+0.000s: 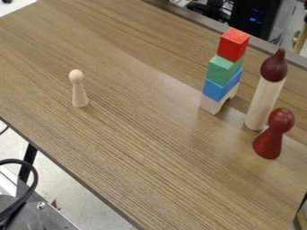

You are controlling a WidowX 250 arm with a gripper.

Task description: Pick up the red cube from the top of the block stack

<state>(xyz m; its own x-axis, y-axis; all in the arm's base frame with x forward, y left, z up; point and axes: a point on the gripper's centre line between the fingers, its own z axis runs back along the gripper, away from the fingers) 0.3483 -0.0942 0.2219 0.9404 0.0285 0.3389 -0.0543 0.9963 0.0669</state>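
Well inside the table edge (73, 172), a pale peg (79, 95) stands; gripper state unclear.

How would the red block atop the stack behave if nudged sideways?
The red block would probably slide or topple off, since it rests on the green block. Its flat faces suggest it likely wouldn't roll far.

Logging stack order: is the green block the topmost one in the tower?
No, the red block is topmost, with the green block directly beneath it.
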